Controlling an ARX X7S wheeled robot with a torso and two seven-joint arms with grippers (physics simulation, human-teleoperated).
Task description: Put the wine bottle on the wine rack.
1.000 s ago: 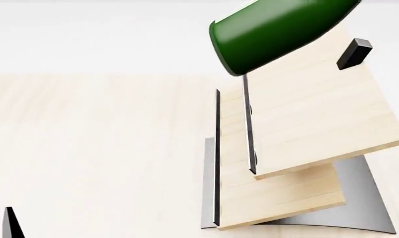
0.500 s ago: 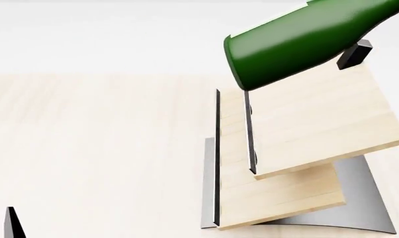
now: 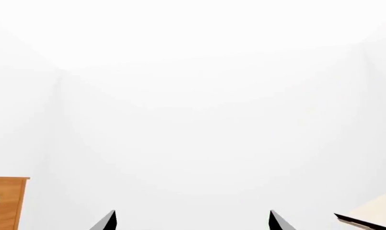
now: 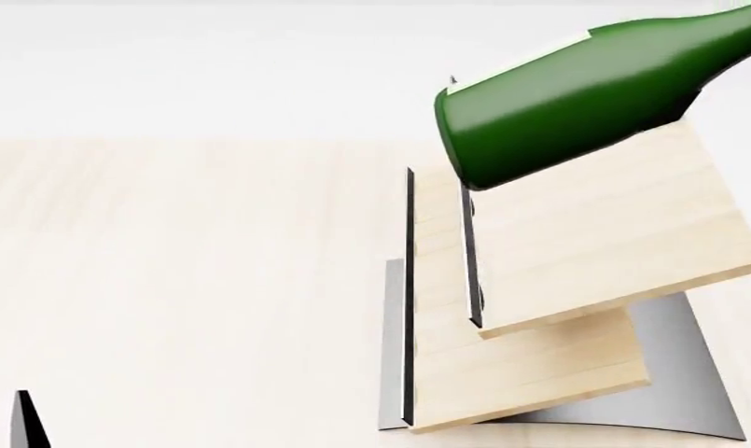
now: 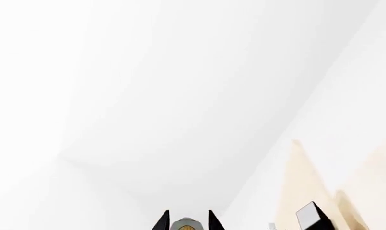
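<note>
The wine bottle [image 4: 575,98] lay nearly on its side in the head view, base toward 8 o'clock and neck running off toward 2 o'clock past the frame edge; its green body hung over the upper board of the wine rack [image 4: 562,271], and whether glass touched wood could not be told; a pale label strip showed along its upper side. The rack stood on the pale worktop [image 4: 176,280] at the 4 o'clock part of that view, 2 slanted boards stepped one above the other with thin dark edges, on a grey metal base.

The right pincer [image 5: 187,221] showed in its wrist view as 2 dark fingertips [image 5: 161,221] close together with a small tan-grey round top between them, seemingly the bottle's cork end, so it appeared closed on the bottle; a black peg [image 5: 311,216] and pale boards lay toward 4 o'clock of the fingers there.

The left pincer [image 3: 191,221] stood wide open with nothing between its 2 dark fingertips [image 3: 106,223]; in its view a brown cabinet [image 3: 6,203] with a brass handle sat at 8 o'clock, a sliver of green bottle at 3 o'clock, and a corner of the rack at 4 o'clock; a dark tip of that pincer poked into the head view at 7 o'clock.
</note>
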